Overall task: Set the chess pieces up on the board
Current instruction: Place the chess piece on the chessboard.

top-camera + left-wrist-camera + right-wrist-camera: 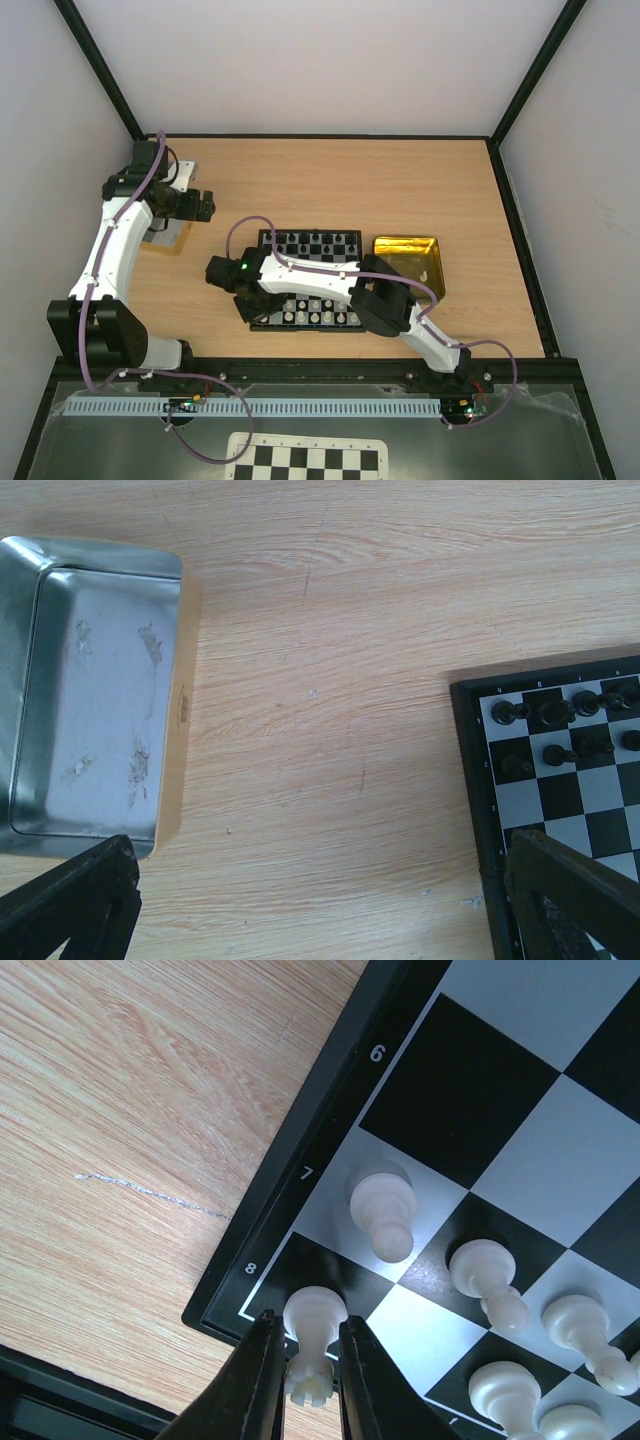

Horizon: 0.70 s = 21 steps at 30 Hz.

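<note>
The board [262,237] lies mid-table with black chessmen [310,242] on its far rows and white chess pieces [315,312] on its near rows. My right gripper [305,1322] is at the board's near left corner [250,312], shut on a white rook [314,1310] whose base rests on the black corner square by the "8" mark. A white pawn [383,1210] stands one square beyond it, and more white pieces [485,1275] stand to the right. My left gripper [320,880] is open and empty over bare wood, left of the board [470,780].
A silver tin [90,690] lies below the left wrist at the table's left. A shiny gold tray [408,262] sits right of the board. A loose checker sheet [305,462] lies in front of the arm bases. Black pieces [560,720] show in the left wrist view.
</note>
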Each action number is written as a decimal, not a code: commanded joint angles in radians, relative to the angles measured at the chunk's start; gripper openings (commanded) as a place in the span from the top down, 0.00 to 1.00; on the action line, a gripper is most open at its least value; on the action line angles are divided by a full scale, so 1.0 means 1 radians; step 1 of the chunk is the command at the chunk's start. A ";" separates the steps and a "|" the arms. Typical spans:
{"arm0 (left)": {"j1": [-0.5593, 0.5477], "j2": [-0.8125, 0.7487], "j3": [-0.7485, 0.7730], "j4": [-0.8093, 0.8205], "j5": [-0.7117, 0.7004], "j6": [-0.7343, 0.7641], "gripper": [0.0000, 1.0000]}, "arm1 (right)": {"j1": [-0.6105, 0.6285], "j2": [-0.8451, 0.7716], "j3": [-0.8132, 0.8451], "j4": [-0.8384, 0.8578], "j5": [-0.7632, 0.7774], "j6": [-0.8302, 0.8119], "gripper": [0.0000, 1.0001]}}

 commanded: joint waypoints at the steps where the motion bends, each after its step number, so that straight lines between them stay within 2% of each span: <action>1: 0.004 -0.028 -0.007 -0.009 0.001 -0.005 0.01 | -0.004 0.017 0.003 -0.003 0.004 -0.005 0.85; 6: 0.005 -0.033 -0.010 -0.009 0.001 -0.004 0.01 | -0.004 0.011 0.001 -0.001 0.011 0.001 0.77; 21: 0.005 -0.048 -0.006 -0.022 -0.004 -0.002 0.01 | -0.005 -0.016 0.016 -0.024 0.032 0.001 0.75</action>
